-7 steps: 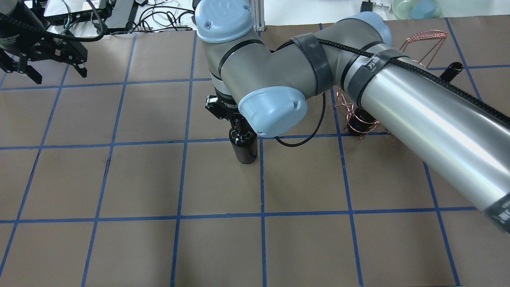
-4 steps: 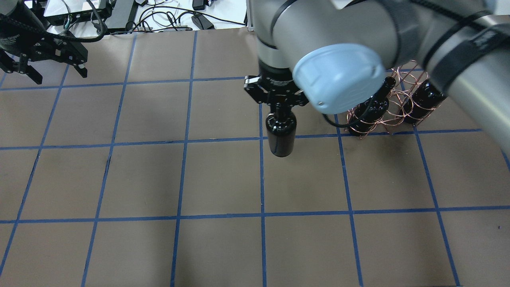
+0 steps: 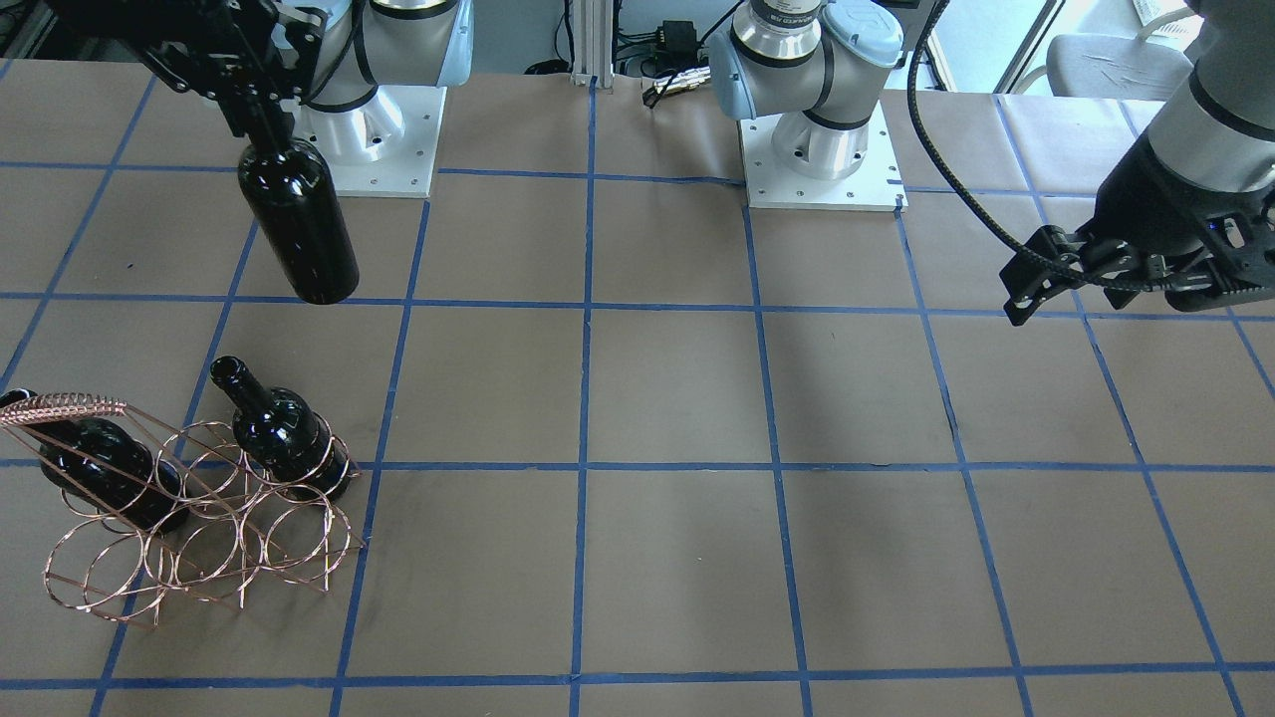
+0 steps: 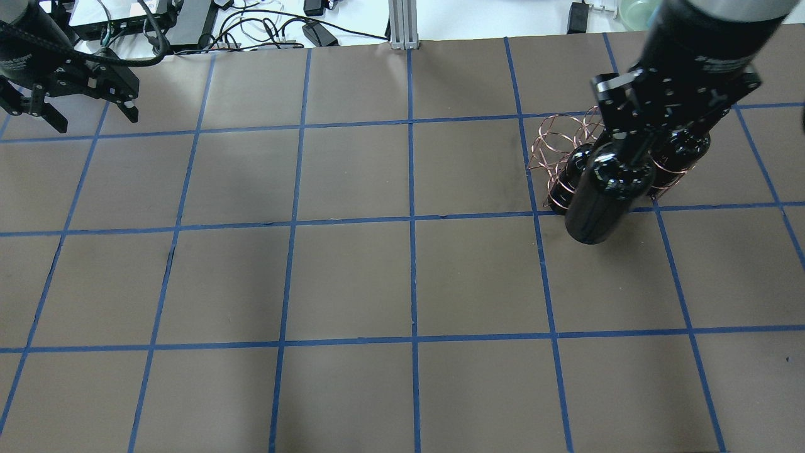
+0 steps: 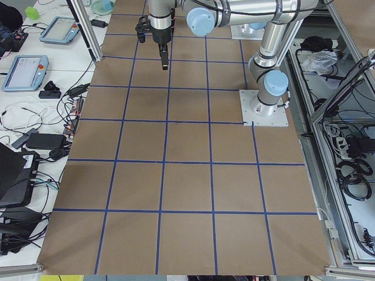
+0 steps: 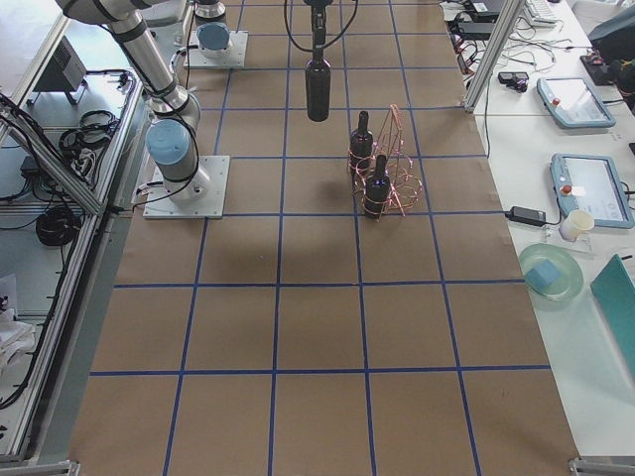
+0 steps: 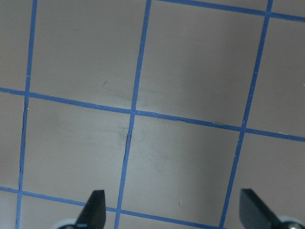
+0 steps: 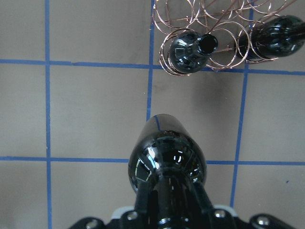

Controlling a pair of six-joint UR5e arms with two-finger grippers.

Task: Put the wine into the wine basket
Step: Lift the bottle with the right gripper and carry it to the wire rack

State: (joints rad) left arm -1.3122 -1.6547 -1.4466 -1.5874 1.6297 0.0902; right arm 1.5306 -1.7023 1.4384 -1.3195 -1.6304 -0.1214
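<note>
Silver-grey arms [image 3: 1210,119], pale-blue joint caps [image 3: 865,35], braided black cable [image 3: 949,169], black left hand [image 4: 96,124].

Three bottles. The held bottle [image 3: 299,224] hangs at ten o'clock in the front-facing view. The other two stand in the basket [image 3: 60,406] at eight o'clock, a first bottle [image 3: 284,433] and a second bottle [image 3: 100,468]. One basket. Two grippers: the right gripper [image 3: 261,110] at eleven o'clock and the left gripper [image 3: 1036,299] at two o'clock.
</note>
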